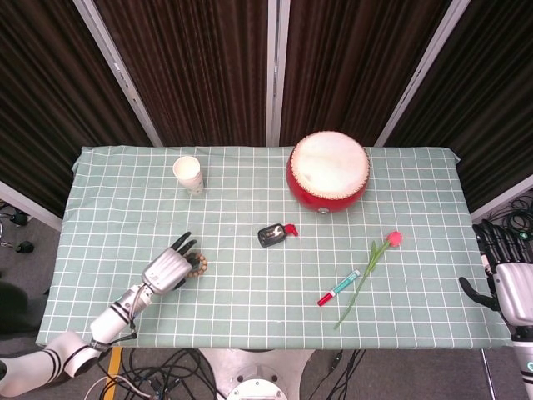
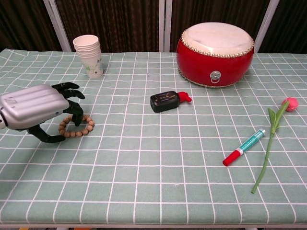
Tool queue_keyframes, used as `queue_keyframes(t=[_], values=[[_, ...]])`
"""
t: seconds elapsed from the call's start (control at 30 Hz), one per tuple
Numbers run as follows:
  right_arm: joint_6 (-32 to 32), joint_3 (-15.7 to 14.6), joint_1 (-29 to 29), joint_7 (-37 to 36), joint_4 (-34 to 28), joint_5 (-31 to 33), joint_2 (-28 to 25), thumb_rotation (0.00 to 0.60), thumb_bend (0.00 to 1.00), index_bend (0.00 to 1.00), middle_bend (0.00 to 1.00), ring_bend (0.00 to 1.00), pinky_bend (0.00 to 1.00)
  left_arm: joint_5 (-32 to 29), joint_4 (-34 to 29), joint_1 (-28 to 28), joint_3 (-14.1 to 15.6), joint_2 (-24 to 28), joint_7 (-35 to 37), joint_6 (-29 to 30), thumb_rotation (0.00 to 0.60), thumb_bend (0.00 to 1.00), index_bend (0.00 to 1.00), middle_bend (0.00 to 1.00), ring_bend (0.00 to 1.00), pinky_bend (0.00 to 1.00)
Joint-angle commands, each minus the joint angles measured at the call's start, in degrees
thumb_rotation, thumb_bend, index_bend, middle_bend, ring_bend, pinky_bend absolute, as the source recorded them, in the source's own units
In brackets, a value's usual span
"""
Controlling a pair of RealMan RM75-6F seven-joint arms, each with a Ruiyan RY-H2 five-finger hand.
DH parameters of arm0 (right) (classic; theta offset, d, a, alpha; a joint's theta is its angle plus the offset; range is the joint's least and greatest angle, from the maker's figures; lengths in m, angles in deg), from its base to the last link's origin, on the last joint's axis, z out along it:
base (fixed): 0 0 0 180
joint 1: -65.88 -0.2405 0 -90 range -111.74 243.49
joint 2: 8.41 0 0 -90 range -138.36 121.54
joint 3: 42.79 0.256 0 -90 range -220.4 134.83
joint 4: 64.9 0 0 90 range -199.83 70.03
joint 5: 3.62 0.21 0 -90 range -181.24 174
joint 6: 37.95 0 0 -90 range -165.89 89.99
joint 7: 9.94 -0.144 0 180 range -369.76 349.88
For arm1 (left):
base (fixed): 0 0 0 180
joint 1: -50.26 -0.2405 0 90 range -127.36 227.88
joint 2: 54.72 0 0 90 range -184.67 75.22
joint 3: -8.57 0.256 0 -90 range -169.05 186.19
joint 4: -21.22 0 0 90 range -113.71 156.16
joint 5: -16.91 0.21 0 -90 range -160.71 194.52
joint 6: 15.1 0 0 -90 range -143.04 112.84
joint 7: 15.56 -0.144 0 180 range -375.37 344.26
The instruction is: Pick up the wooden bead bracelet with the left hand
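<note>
The wooden bead bracelet [image 2: 82, 126] lies flat on the green checked cloth at the left; in the head view, part of the bracelet [image 1: 200, 265] shows beside the fingers. My left hand [image 2: 37, 109] hovers low over its left side, with dark fingers [image 2: 76, 114] curving down onto the ring and the thumb lying on the cloth in front and to its left. Seen from the head view, the left hand [image 1: 169, 269] covers the bracelet's left part. Nothing is pinched. My right hand [image 1: 510, 285] hangs beyond the table's right edge with its fingers spread.
A stack of paper cups [image 2: 89, 55] stands behind the bracelet. A black bottle with a red cap [image 2: 165, 101] lies mid-table and a red drum [image 2: 215, 52] stands at the back right. A red-capped pen [image 2: 243, 147] and a tulip [image 2: 276, 125] lie at the right.
</note>
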Motion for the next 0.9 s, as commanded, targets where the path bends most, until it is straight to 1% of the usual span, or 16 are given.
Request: queue_keyframes(t=[0.03,0.27,0.47,0.57,0.7,0.77,0.9], values=[[0.05,0.01,0.09,0.05,-0.05,0.14,-0.02,0.600,0.16,0.00,0.00,0.00,0.00,-0.54,0.79,0.09,0.35,-0.73,-0.53,0.07,0.600,0.25,0.47,0.43,0.12,0.02],[0.10,-0.10,0.40,0.11,-0.14,0.45,0.05,0.600,0.16,0.00,0.00,0.00,0.00,-1.73,2.52,0.31,0.85,-2.01,0.54,-0.26,0.600,0.25,0.48,0.43,0.12,0.02],[0.13,-0.13,0.56,0.10,-0.28,0.57,-0.08,0.600,0.16,0.00,0.00,0.00,0.00,-2.73,4.60,0.25,1.05,-3.35,1.55,-0.11,0.600,0.26,0.48,0.45,0.15,0.03],[0.09,-0.12,0.62,0.01,-0.30,0.72,-0.07,0.600,0.16,0.00,0.00,0.00,0.00,-3.16,5.08,0.35,1.38,-3.53,2.20,-0.62,0.600,0.32,0.48,0.46,0.15,0.03],[-0.02,-0.12,0.66,-0.10,-0.25,0.83,-0.01,0.600,0.16,0.00,0.00,0.00,0.00,-3.39,5.42,0.46,1.72,-3.46,3.33,-0.52,0.600,0.38,0.52,0.50,0.19,0.03],[0.02,-0.12,0.69,-0.10,-0.26,0.80,-0.02,0.600,0.16,0.00,0.00,0.00,0.00,-3.74,5.07,0.33,1.49,-3.30,5.30,0.12,0.600,0.40,0.52,0.51,0.20,0.04],[0.49,-0.06,0.92,-0.11,-0.38,0.74,-0.16,0.600,0.16,0.00,0.00,0.00,0.00,-5.49,2.91,-0.29,0.29,-2.19,15.45,1.99,0.600,0.46,0.56,0.54,0.23,0.06]])
